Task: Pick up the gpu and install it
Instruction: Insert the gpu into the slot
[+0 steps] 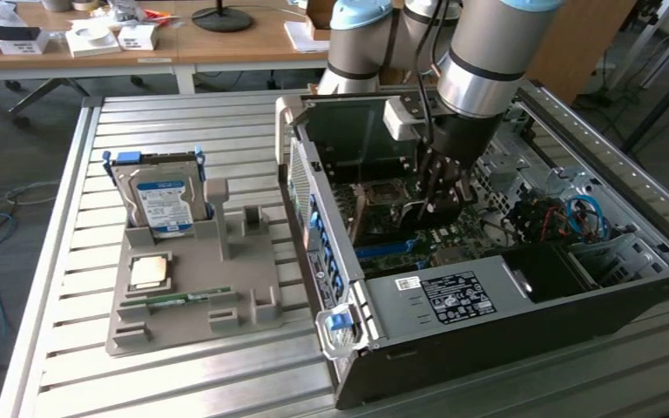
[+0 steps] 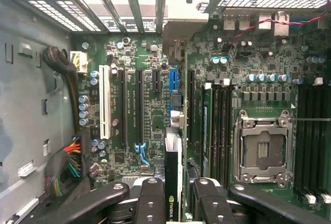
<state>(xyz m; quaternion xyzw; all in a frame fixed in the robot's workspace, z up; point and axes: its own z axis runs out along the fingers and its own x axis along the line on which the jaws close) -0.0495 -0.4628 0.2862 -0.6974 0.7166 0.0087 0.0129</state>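
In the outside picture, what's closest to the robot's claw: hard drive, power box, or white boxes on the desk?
1. Power box, inside the computer, by the gripper holding the card.
2. Hard drive, on the grey holder, exterior view's left.
3. White boxes, on the far desk.

The arm [image 1: 480, 61] is built from fat silver-grey tubes, with pale blue caps fitted at the joints. A black cable [image 1: 428, 35] is run down the outside, and a small white box [image 1: 404, 117] is mounted near the wrist. The gripper [image 1: 434, 198] is done all in black. In the wrist view its fingers [image 2: 150, 203] are seen as chunky matte links, each dotted with a round silver screw head [image 2: 153, 181].
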